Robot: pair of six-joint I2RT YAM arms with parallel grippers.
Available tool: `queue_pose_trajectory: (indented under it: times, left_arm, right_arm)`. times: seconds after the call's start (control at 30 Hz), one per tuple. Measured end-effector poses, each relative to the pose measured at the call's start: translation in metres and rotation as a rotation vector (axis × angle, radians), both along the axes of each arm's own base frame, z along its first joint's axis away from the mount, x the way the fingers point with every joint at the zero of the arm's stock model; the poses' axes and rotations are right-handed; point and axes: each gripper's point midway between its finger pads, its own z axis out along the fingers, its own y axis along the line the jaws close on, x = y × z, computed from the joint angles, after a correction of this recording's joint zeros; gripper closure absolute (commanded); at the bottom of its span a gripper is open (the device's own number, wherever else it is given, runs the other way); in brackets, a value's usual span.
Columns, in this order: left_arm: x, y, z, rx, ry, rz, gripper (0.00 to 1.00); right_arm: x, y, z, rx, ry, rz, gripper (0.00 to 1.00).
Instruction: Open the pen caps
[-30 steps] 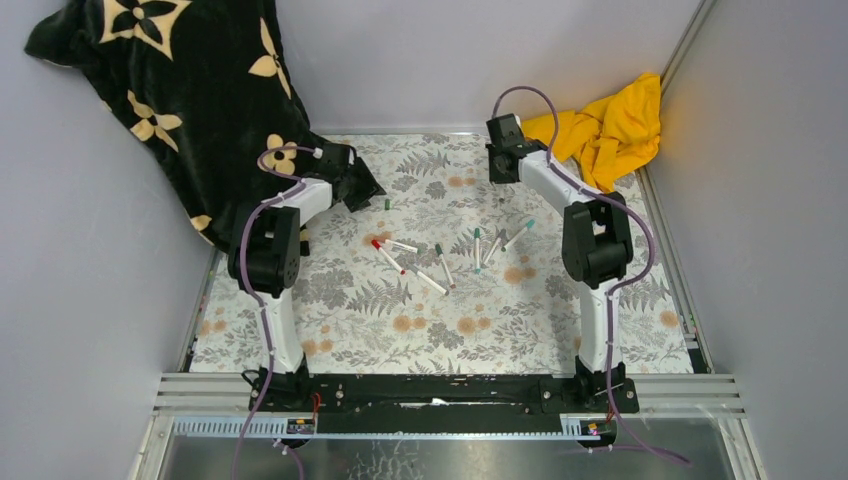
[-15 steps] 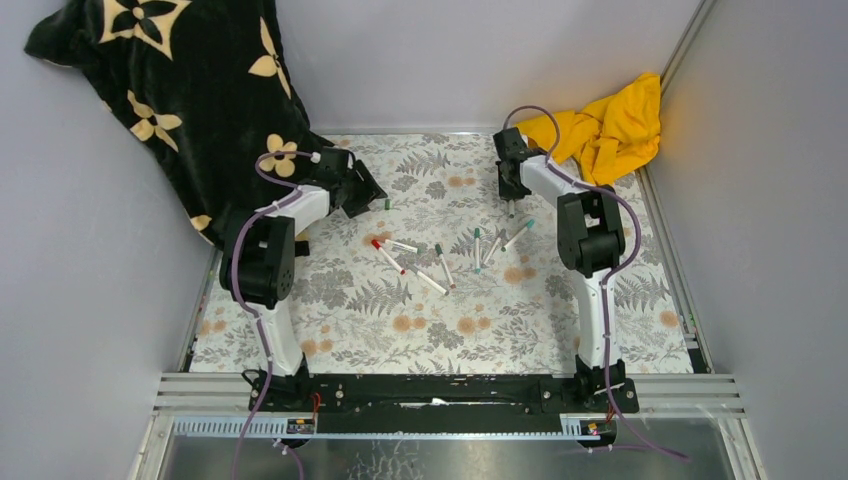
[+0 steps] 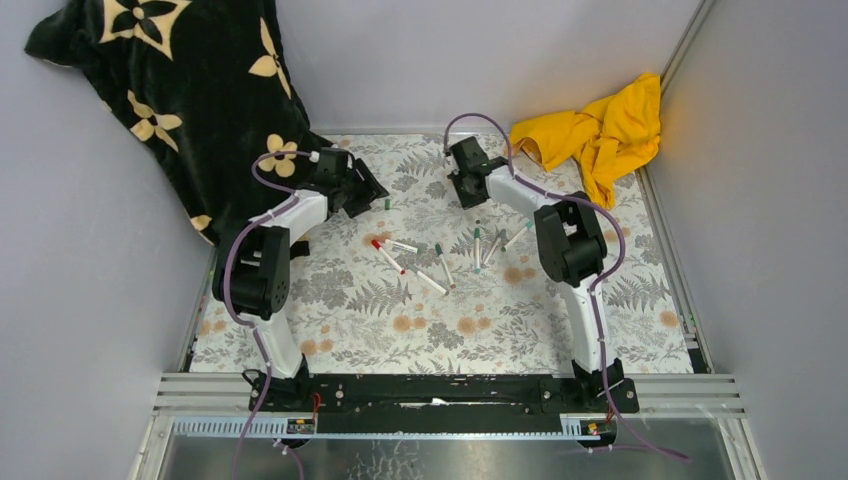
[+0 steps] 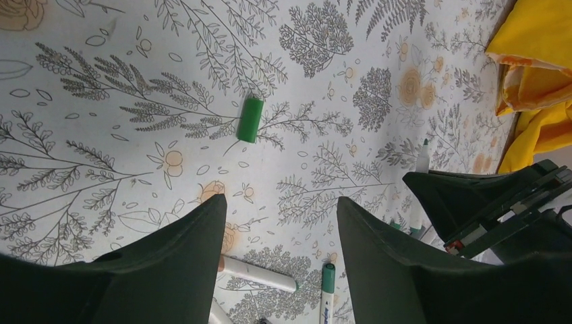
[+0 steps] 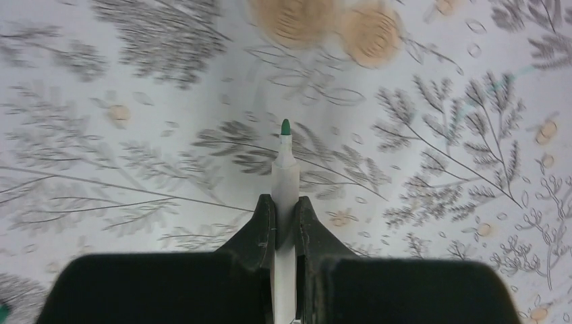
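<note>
A loose green pen cap (image 3: 387, 203) lies on the floral mat just in front of my left gripper (image 3: 366, 190); it also shows in the left wrist view (image 4: 250, 119). My left gripper (image 4: 280, 212) is open and empty above the mat. My right gripper (image 3: 467, 186) is at the back centre, shut on a white pen (image 5: 285, 179) whose bare green tip (image 5: 285, 126) points out over the mat. Several capped pens lie mid-mat, one with a red cap (image 3: 377, 243), others with green caps (image 3: 477, 233).
A black flowered blanket (image 3: 180, 90) hangs over the back left corner. A yellow cloth (image 3: 600, 130) lies at the back right and shows in the left wrist view (image 4: 533, 67). Grey walls close in the mat (image 3: 440, 330) on three sides.
My right arm has swung left from the back right toward the back centre, carrying the uncapped pen. My left gripper has hardly moved and stays by the loose green cap.
</note>
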Motion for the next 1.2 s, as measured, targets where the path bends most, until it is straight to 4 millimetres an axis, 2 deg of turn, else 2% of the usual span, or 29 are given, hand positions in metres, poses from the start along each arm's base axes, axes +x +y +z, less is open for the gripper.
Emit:
queue_pose_trajectory:
  times: [0.17,0.3,0.5,0.73,0.9,1.2]
  left_arm:
    - [-0.005,0.001,0.003,-0.001,-0.004,0.008,0.31]
    - [-0.009,0.003,0.006,-0.008,-0.014,0.024,0.31]
    - [-0.010,0.002,0.008,-0.028,-0.023,0.041,0.31]
    - [-0.010,0.002,0.008,-0.035,-0.020,0.048,0.31]
    - [-0.009,0.001,0.010,-0.044,-0.025,0.054,0.31]
    - [-0.011,0.002,0.006,-0.048,-0.020,0.059,0.30]
  right_arm:
    - [-0.002,0.035,0.016,0.027,-0.034,0.098,0.92]
    - [0.001,0.043,0.024,0.044,-0.049,0.134,0.87]
    - [0.007,0.055,0.022,0.063,-0.051,0.164,0.79]
    - [0.000,0.057,0.007,0.063,-0.008,0.179,0.73]
    - [-0.001,0.057,0.005,0.064,0.000,0.179,0.67]
    - [-0.006,0.054,-0.002,0.058,0.018,0.172,0.66]
